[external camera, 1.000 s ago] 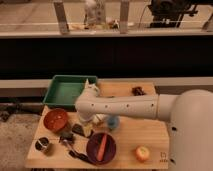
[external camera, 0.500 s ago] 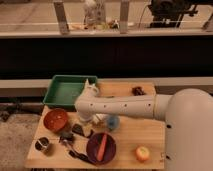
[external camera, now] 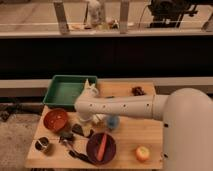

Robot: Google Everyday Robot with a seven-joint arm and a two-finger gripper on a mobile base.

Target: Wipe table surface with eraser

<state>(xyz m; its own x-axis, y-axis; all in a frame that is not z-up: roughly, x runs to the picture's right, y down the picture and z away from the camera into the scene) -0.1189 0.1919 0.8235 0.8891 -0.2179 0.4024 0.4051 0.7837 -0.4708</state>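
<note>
The gripper [external camera: 86, 120] hangs low over the wooden counter [external camera: 131, 136], between the red bowl [external camera: 55, 119] and the blue cup [external camera: 113, 122]; whether it is spread or pressed together I cannot tell. The black eraser [external camera: 78, 130] lies on the counter just beside it.

I see eraser [external camera: 78, 130]: small flat black block, lying on table surface [external camera: 129, 136], light tan wood. Gripper [external camera: 86, 120] just above it; contact unclear.

The single camera, high beside the base of the arm [external camera: 125, 106], looks forward and down over the whole table surface [external camera: 132, 135]; the gripper [external camera: 88, 119] hangs mid-view, above its left half.
</note>
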